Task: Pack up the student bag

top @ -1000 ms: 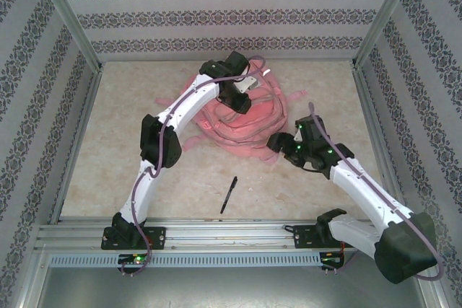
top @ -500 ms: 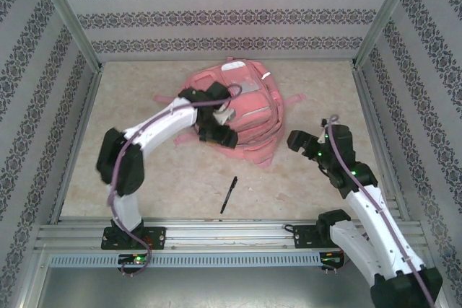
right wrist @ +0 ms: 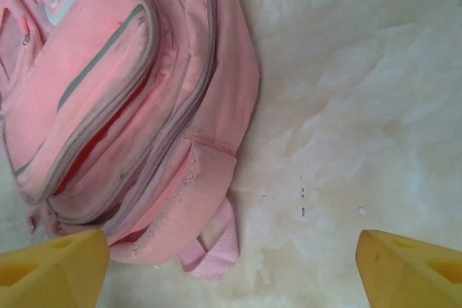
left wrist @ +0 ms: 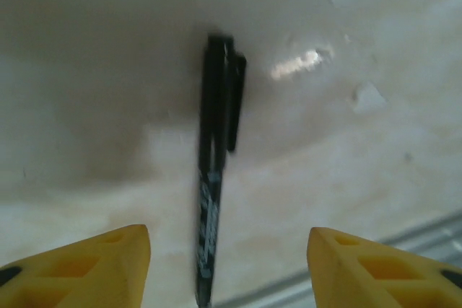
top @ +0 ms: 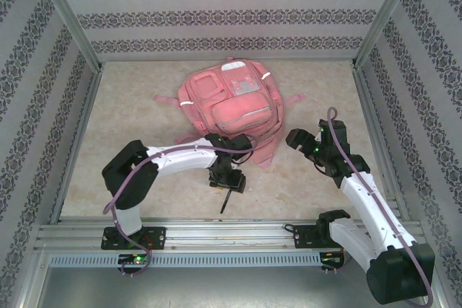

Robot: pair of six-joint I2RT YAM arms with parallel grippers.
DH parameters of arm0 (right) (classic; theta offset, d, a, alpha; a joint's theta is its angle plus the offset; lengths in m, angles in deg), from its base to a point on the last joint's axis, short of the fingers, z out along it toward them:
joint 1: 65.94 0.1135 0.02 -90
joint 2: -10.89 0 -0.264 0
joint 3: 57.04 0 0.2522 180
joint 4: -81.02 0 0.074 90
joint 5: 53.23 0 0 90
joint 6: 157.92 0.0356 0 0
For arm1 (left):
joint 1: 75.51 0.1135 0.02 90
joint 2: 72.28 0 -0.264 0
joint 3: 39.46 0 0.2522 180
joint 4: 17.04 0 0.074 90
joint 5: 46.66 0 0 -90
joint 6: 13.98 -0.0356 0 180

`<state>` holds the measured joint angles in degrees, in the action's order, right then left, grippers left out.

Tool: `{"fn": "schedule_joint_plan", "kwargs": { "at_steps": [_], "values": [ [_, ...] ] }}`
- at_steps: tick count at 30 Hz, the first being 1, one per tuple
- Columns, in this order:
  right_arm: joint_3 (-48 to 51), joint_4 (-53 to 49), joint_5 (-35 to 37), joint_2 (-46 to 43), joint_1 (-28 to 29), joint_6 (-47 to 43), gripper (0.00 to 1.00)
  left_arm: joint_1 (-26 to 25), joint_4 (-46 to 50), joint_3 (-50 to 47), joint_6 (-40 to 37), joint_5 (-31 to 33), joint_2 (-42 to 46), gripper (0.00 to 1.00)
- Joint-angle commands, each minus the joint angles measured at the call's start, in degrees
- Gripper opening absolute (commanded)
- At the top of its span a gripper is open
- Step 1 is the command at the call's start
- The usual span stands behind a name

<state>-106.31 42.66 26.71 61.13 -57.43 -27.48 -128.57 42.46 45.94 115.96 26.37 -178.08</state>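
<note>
Student bag (top: 231, 106): pink backpack lying flat, front pockets up, at 12 o'clock on the marble-patterned table (top: 130, 120). Silver strips show on both sides. Straps trail out at 9 and 3 o'clock.
Bag, change: a second ago it was bunched up under both arms. Now it is spread out and uncovered, with no gripper on it.
Left gripper (top: 227, 184): at 6 o'clock from the bag, low over the black pen (top: 224, 205). Half a second ago it sat on the bag's front and has since swung back toward the near edge.
Left jaws: apart. In the wrist view one yellow fingertip (left wrist: 94, 268) stands on each side of the pen, neither touching it.
Pen: flat on the table, clip end pointing away from the wrist camera, lower end running between the fingers. Same spot as in both earlier frames.
Right gripper (top: 294, 139): at 4 o'clock from the bag, just beside its lower corner but off the fabric. A second ago it was against that corner.
Right jaws: spread wide, with bare table and the bag's edge between them.
</note>
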Motion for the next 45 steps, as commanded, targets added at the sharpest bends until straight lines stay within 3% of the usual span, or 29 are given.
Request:
{"fn": "schedule_joint_plan", "kwargs": {
  "at_steps": [1, 4, 7, 8, 13, 16, 19, 21, 24, 28, 31, 35, 38, 42, 44, 45],
  "values": [
    [0.35, -0.16, 1.80, -3.05, 0.71, 1.56, 0.88, -0.72, -2.82, 1.97, 1.95, 3.87, -3.19, 0.53],
    [1.78, -0.55, 4.23, -6.47, 0.80, 1.95, 0.86, -1.71, -1.15, 3.44, 0.07, 3.59, -6.91, 0.48],
    [2.49, -1.82, 5.73, -9.56, 0.80, 2.89, 0.82, -2.94, -0.31, 3.63, 0.35, 3.61, -8.92, 0.17],
    [2.86, -1.79, 5.85, -10.33, 0.80, 3.35, 0.81, -3.26, 0.29, 3.71, 0.71, 4.04, -9.16, 0.11],
    [2.96, -1.55, 2.20, -9.33, 0.80, 4.29, 0.81, -3.39, 5.76, 6.06, 0.43, 10.66, -5.18, 0.09],
    [2.21, 0.07, -5.14, -6.49, 2.01, 4.88, 0.82, -2.62, 8.50, 10.22, -0.98, 10.34, -0.18, 0.09],
    [1.02, 2.69, -11.51, -3.22, 6.32, 3.01, 0.85, -0.46, 9.22, 13.48, -1.44, 7.08, 4.90, 0.09],
    [-1.14, 2.23, -17.40, -0.35, 9.84, -0.36, 0.93, 2.02, 9.17, 14.85, -1.14, 4.94, 8.07, 0.10],
    [-2.07, 1.97, -28.93, 0.54, 14.92, -4.46, 0.92, 6.78, 5.70, 14.44, 0.25, -1.07, 12.58, 0.10],
    [-0.83, 4.23, -31.73, -1.89, 23.65, -4.48, 0.88, 10.38, -3.49, 11.76, 3.98, -9.49, 16.41, 0.09],
    [-0.62, 12.54, -37.10, 0.80, 26.61, 3.18, 0.74, 10.52, -9.92, 9.91, 7.45, -14.17, 17.80, 0.10],
    [1.16, 23.94, -34.33, 2.06, 28.34, 11.77, 0.69, 10.52, -19.29, 4.81, 13.16, -18.19, 20.09, 0.10],
    [-0.12, 24.24, -34.12, 5.20, 27.14, 12.28, 0.45, 10.52, -22.77, 1.97, 14.66, -19.51, 20.97, 0.10],
    [0.09, 24.78, -33.64, 7.37, 25.71, 11.52, 0.27, 10.52, -22.46, 1.15, 13.83, -21.98, 21.15, 0.12],
    [-0.37, 24.87, -34.41, 7.76, 24.59, 11.17, 0.05, 10.52, -21.20, 1.23, 13.15, -21.66, 21.37, 0.16],
    [-0.67, 24.61, -34.81, 7.70, 23.84, 11.21, 0.00, 10.67, -21.19, 1.14, 13.06, -21.65, 21.58, 0.21]
  ]
}}
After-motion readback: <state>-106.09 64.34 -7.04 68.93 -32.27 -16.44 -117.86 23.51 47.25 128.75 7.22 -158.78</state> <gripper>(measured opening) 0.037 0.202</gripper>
